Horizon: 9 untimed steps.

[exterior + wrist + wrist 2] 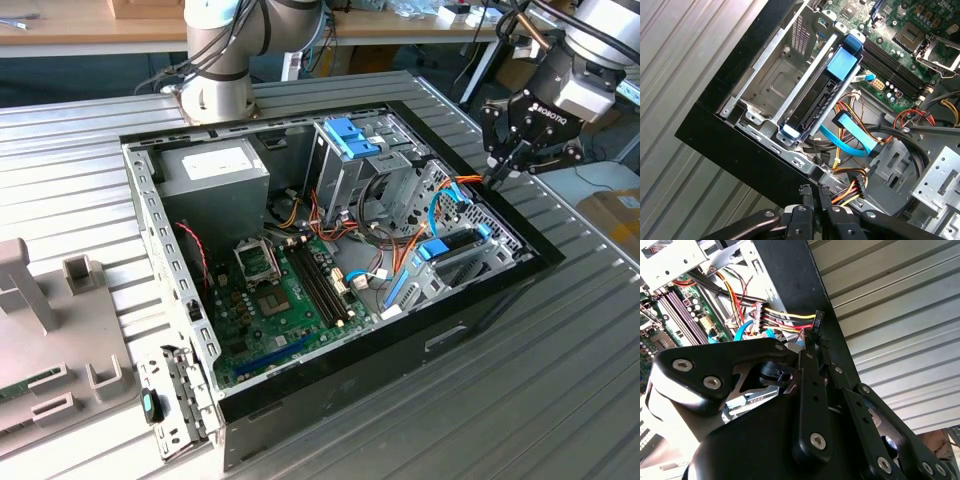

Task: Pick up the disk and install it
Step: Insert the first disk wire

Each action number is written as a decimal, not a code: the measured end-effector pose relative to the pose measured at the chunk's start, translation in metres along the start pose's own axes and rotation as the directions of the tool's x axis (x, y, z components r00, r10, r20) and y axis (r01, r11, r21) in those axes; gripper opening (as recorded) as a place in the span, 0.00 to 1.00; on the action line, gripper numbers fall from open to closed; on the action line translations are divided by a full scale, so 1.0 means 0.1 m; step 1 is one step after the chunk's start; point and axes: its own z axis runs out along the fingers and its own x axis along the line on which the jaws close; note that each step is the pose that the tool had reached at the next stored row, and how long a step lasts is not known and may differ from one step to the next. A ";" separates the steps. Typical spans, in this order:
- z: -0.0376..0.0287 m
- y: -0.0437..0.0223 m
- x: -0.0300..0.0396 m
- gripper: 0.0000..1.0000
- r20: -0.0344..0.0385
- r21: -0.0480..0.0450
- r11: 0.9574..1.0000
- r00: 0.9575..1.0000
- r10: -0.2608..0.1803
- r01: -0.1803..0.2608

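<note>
The flat grey-metal disk with light-blue plastic rails is seen lying edge-on inside the bare metal drive cage at the corner of the open black-rimmed computer case, which rests on the ribbed grey metal table. In the first wrist view the disk appears fully slid into its bay, so the picking up and insertion are judged done. The gripper is held at the case edge just beside that cage, well clear of the disk. In both wrist views the gripper is drawn narrow, apparently pinched on the black cable connector ending a yellow, red and black wire bundle. A loose blue flat cable lies nearby, so cabling seems unfinished.
</note>
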 end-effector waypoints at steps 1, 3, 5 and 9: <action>0.000 0.000 0.000 0.16 0.000 0.000 1.000 1.000 0.000 0.000; -0.001 0.000 0.000 0.16 0.000 0.000 1.000 1.000 0.000 0.000; -0.001 0.044 -0.029 0.16 0.008 0.006 1.000 1.000 0.000 0.000; -0.002 0.135 -0.091 0.16 0.024 0.022 1.000 1.000 -0.001 0.001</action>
